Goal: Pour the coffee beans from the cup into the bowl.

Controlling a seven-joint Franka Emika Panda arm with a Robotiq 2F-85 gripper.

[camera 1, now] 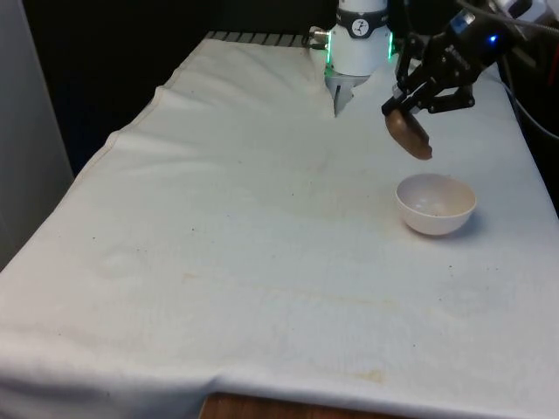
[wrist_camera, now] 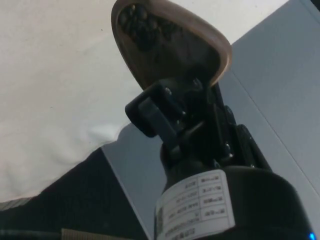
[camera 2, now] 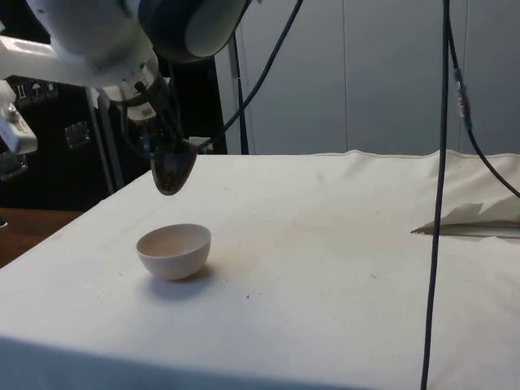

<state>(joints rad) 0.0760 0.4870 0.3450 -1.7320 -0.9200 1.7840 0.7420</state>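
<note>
A brown cup hangs tilted in the air, with my gripper shut on its rim. Seen from the side, the cup is a little above and behind the white bowl, apart from it. The wrist view looks into the cup, where dark coffee beans lie gathered at its far end, and my gripper clamps the rim. The bowl stands on the cloth at the front view's right, below the cup, and looks bare inside.
The white cloth covers the table, with wide open room on the front view's left. The table's edge lies close beyond the bowl at the front view's right. A black cable hangs down in the side view.
</note>
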